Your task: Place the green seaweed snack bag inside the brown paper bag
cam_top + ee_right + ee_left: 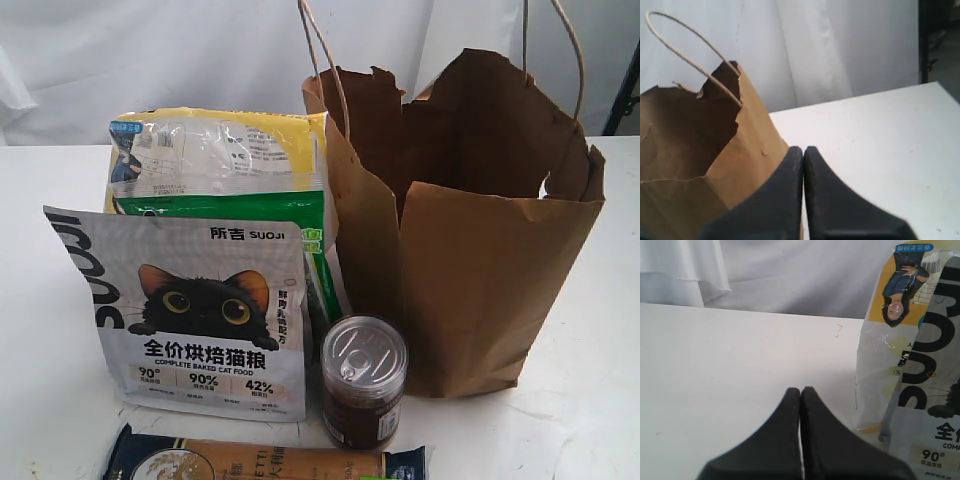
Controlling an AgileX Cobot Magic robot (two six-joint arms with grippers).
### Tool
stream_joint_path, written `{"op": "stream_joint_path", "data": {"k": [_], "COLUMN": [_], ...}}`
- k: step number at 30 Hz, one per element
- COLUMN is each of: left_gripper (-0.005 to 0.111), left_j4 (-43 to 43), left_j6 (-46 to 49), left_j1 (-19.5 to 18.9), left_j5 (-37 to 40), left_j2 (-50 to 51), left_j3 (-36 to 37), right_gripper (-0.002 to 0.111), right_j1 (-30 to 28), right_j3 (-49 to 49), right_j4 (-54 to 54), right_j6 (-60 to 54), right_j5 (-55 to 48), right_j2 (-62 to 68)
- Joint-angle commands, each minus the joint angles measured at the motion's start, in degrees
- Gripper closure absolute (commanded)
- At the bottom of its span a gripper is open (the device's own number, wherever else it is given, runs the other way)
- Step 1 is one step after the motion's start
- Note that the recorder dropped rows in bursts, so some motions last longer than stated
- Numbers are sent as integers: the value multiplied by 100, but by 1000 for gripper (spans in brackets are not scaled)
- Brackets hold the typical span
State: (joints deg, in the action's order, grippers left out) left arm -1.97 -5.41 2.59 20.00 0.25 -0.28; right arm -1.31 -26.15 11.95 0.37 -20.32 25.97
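Observation:
The green seaweed snack bag (pixel 270 212) stands between the grey cat-food pouch and the yellow-and-clear bag; only a green strip of it shows. Right of it stands the tall brown paper bag (pixel 480 270), open at its torn top, twine handles up. The same brown paper bag (pixel 695 150) fills one side of the right wrist view, beside my right gripper (pixel 803 150), which is shut and empty. Over bare table my left gripper (pixel 800 391) is shut on nothing, with the pouches off to one side. Neither gripper shows in the exterior view.
A grey cat-food pouch (pixel 195 310) with a black cat stands in front, a yellow-and-clear bag (pixel 215 150) behind. A small can (pixel 364 380) with a pull-tab lid sits before the paper bag. A flat packet (pixel 260 465) lies at the front edge.

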Motion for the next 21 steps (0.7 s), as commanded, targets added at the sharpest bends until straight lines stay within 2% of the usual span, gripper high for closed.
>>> {"op": "stream_joint_path", "data": {"k": [1, 8, 14, 21], "left_gripper": [107, 107, 107, 107], "left_j4": [-14, -14, -14, -14], "left_j6": [-8, -8, -8, -8], "left_j1": [31, 31, 31, 31], "left_j5": [-54, -54, -54, -54], "left_j2": [-25, -25, -25, -25], "left_j3": [28, 28, 28, 28], "right_gripper": [108, 108, 108, 108], "right_j1": [392, 866, 1050, 1309], "right_j3": [-391, -1154, -1424, -1424], "right_j4": [418, 852, 1254, 1404], "right_j6": [-553, -1587, -1624, -2221], "right_j5": [-160, -663, -211, -71], "right_j2": [937, 1926, 2014, 2030]}}
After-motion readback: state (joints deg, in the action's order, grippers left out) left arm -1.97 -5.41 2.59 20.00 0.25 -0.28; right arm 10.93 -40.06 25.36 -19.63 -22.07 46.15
